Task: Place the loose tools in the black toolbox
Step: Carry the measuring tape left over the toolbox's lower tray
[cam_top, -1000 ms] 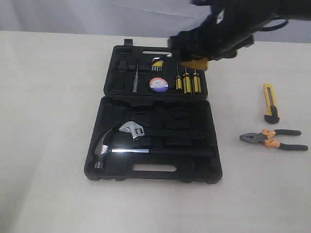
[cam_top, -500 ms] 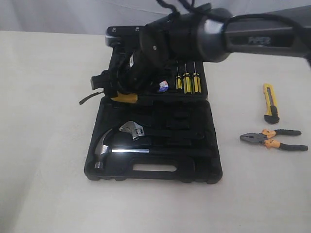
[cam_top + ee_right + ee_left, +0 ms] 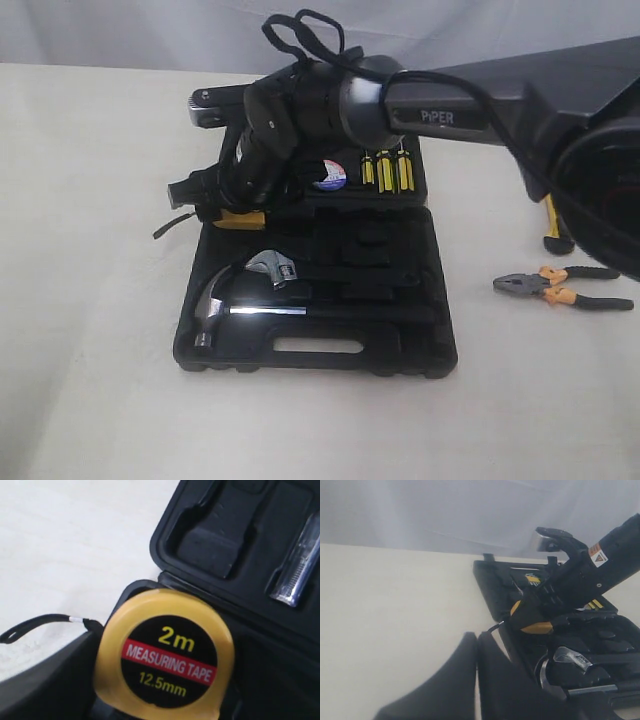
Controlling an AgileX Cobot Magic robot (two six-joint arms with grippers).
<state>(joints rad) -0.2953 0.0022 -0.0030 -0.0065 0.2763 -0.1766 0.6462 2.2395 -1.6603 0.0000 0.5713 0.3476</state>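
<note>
I am on the stowing step: my right jaws grip the tape [image 3: 165, 655] by its flanks, hanging over the box's [image 3: 440, 350] left edge by the hinge, strap trailing over the worktop [image 3: 90, 300]. My left jaws look shut and empty. Next I judge it needs a nudge inward over a free pocket, then lowering and release, with knife [image 3: 552, 238] and pliers [image 3: 560, 287] left to fetch. A second ago I hovered by the box's far right corner; now I am across and lower.
</note>
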